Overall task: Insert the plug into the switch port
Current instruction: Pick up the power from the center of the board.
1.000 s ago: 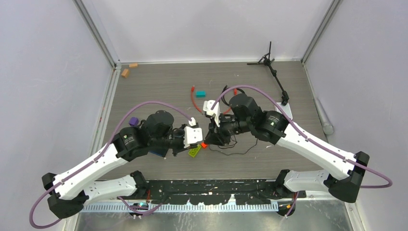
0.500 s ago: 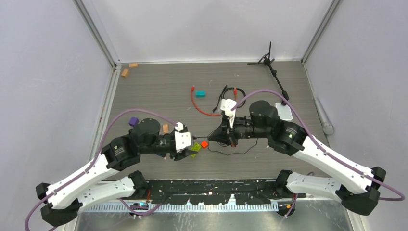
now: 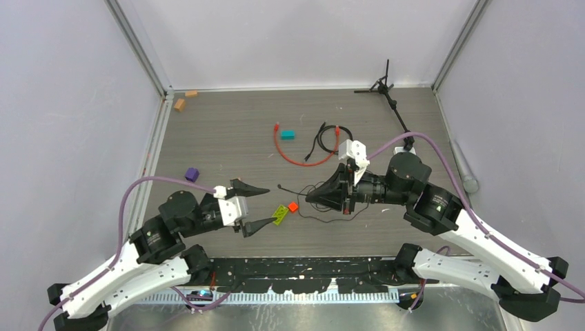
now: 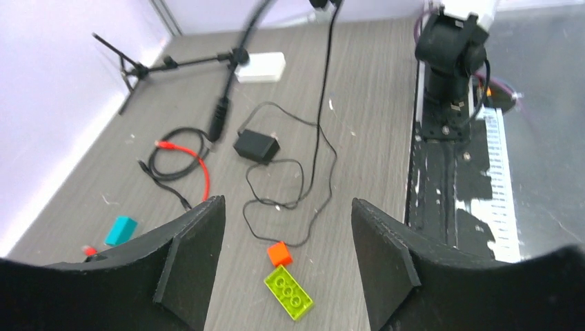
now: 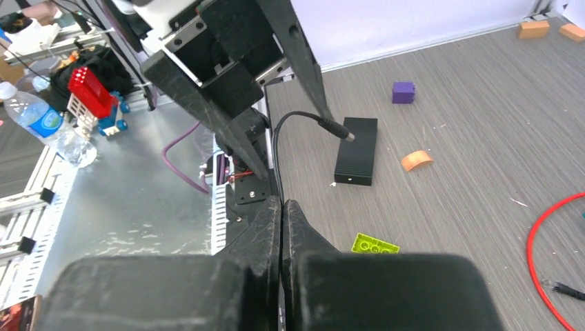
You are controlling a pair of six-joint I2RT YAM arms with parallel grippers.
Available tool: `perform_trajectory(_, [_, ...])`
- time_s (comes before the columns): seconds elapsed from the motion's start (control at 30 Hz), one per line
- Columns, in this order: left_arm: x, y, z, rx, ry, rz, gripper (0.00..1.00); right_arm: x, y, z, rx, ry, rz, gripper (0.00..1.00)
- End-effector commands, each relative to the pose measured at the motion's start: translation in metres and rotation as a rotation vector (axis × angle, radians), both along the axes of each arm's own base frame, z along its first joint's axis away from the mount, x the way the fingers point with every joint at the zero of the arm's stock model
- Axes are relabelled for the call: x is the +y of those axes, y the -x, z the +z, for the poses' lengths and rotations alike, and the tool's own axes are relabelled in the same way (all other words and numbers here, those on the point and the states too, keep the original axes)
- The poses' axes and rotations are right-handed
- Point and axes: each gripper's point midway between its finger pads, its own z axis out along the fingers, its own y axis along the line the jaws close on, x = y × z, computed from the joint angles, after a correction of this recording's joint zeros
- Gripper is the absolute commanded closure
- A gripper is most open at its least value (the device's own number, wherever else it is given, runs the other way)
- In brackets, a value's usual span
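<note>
The thin red-orange cable (image 3: 286, 156) lies curved on the table beyond both grippers. Its plug (image 3: 276, 127) rests beside a teal block (image 3: 288, 134), untouched, and the cable's other tip (image 4: 162, 144) lies on a black cable coil. My left gripper (image 3: 271, 205) hovers open and empty over a lime brick (image 4: 288, 293) and an orange cube (image 4: 279, 253). My right gripper (image 3: 308, 195) is shut on a thin black wire (image 5: 276, 158), whose barrel end (image 5: 338, 131) sticks out past the fingers. A flat black box (image 5: 357, 160) lies near the left arm, and no port shows on it.
The black power brick (image 4: 256, 145) lies amid its looped wire, with a white box (image 4: 261, 67) behind it. A small tripod (image 3: 390, 96) stands at the back right. A purple block (image 3: 192, 174), an orange arc (image 5: 417, 160) and two tan blocks (image 3: 180, 104) are scattered on the left.
The grippers were close together at the table's middle. The left one has opened and risen a little. The right one has shut and risen with the black wire.
</note>
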Motion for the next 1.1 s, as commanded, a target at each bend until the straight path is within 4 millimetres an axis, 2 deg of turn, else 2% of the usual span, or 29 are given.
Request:
perform_trajectory(0.0, [0.002, -0.008, 0.034, -0.061, 0.142, 0.054, 0.32, 0.001, 0.012, 0.016, -0.004, -0.074, 0.061, 0.99])
perform_trajectory(0.13, [0.005, -0.015, 0.038, -0.076, 0.176, 0.097, 0.32, 0.004, 0.021, 0.018, 0.01, -0.083, 0.116, 1.0])
perform_trajectory(0.4, [-0.004, -0.009, 0.042, -0.095, 0.195, 0.04, 0.32, 0.009, 0.036, 0.026, 0.041, -0.113, 0.217, 1.0])
perform_trajectory(0.57, [-0.01, -0.006, 0.054, -0.129, 0.219, 0.0, 0.34, 0.012, 0.04, 0.024, 0.065, -0.105, 0.251, 1.0])
perform_trajectory(0.63, [-0.012, -0.004, 0.057, -0.136, 0.219, -0.019, 0.38, 0.012, 0.041, 0.024, 0.067, -0.105, 0.254, 1.0])
perform_trajectory(0.9, [-0.017, 0.012, 0.059, -0.138, 0.216, -0.113, 0.77, 0.009, 0.039, 0.024, 0.058, -0.109, 0.231, 1.0])
perform_trajectory(1.07, [-0.013, 0.016, 0.062, -0.146, 0.233, -0.118, 0.85, 0.006, 0.037, 0.022, 0.051, -0.1, 0.205, 1.0])
